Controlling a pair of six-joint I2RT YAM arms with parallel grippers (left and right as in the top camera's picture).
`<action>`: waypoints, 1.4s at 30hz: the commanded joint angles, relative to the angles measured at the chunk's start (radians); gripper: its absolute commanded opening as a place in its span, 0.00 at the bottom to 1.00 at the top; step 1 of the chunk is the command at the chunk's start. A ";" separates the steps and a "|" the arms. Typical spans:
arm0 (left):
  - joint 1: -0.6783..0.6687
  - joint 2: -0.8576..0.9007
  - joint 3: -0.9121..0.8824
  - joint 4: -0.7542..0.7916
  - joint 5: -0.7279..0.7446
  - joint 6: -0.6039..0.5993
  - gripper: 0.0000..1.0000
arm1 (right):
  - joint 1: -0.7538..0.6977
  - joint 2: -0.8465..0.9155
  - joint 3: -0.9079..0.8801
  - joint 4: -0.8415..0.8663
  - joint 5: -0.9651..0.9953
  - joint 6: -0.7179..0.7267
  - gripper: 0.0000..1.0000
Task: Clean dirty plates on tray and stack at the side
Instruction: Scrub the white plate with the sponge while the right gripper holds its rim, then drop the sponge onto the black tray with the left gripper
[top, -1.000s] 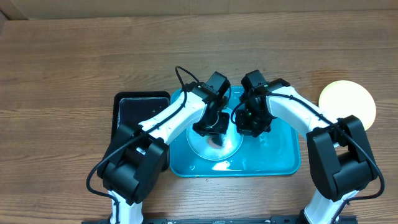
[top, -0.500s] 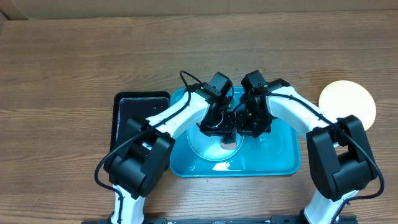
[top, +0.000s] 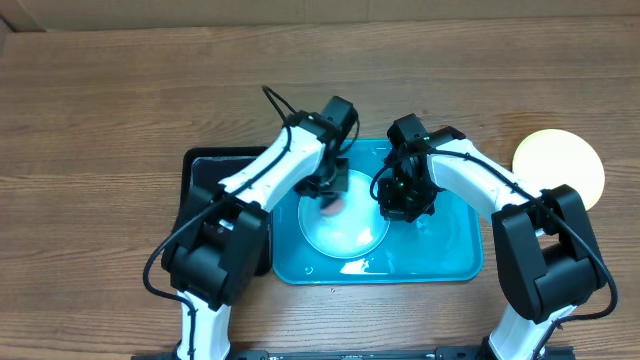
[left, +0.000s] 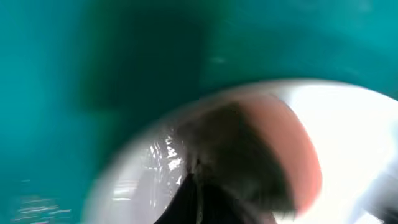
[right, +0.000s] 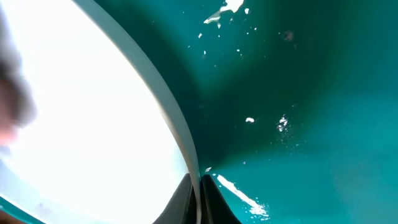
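The light cyan plate (top: 347, 232) with a white centre lies in the cyan-blue tray (top: 452, 262). My left gripper (top: 326, 192) is shut on a pink and dark sponge (top: 331, 204) and presses it on the plate's far left part. The left wrist view is blurred and shows the sponge (left: 273, 149) on the white plate (left: 360, 118). My right gripper (top: 396, 206) is shut on the plate's right rim. The right wrist view shows its jaws (right: 199, 186) pinching the rim, with the plate (right: 81, 106) to the left and the tray (right: 311, 124) to the right. A pale yellow-green plate (top: 560, 165) lies on the table to the right.
A smaller black tray (top: 215, 180) sits against the blue tray's left side, partly under my left arm. Both arms cross over the blue tray. Wet streaks shine on the tray floor (right: 236, 190). The wooden table (top: 100, 120) extends around.
My left gripper has swept the sponge from the plate's middle right back to its far left part. The right gripper still holds the rim in the same place.
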 joint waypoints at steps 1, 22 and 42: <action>0.010 0.031 0.018 -0.029 -0.242 0.008 0.04 | 0.004 -0.012 0.003 -0.008 -0.002 -0.003 0.04; -0.104 0.031 0.018 -0.136 0.276 0.333 0.04 | 0.004 -0.012 0.003 -0.002 -0.002 -0.003 0.04; 0.076 -0.216 0.174 -0.311 -0.052 0.117 0.05 | 0.004 -0.012 0.003 0.015 -0.002 -0.006 0.04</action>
